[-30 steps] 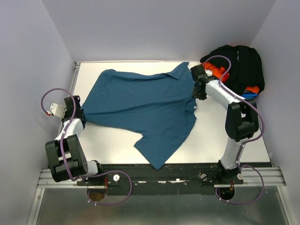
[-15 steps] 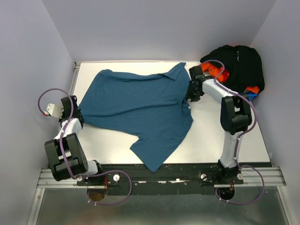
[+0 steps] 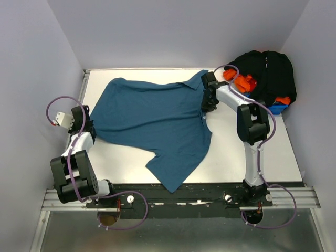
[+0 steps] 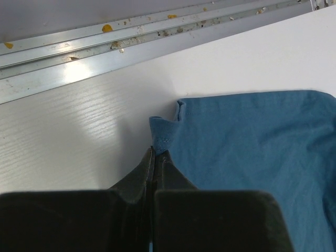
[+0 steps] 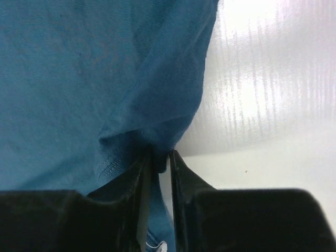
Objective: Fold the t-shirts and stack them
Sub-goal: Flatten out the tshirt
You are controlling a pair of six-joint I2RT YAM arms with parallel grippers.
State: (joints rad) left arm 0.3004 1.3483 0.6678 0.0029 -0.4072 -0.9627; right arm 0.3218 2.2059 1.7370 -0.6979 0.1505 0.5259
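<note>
A teal-blue collared t-shirt (image 3: 157,121) lies spread across the white table (image 3: 247,147). At its left edge my left gripper (image 3: 90,128) is shut on a small corner of the cloth, which pokes out from the fingertips (image 4: 155,153) in the left wrist view. At the shirt's right side, near the collar, my right gripper (image 3: 206,107) pinches a fold of teal cloth (image 5: 157,142) between its narrow jaws (image 5: 161,156). Black and orange t-shirts (image 3: 265,73) sit heaped at the back right corner.
A small blue bin (image 3: 278,108) peeks out under the heap of dark shirts. Pale walls close in the table on the left, back and right. A metal rail (image 4: 105,47) runs along the table's left edge.
My right gripper has moved left and down, dragging the shirt's right edge with it, so the cloth has shifted leftward. The left gripper has stayed nearly in place.
</note>
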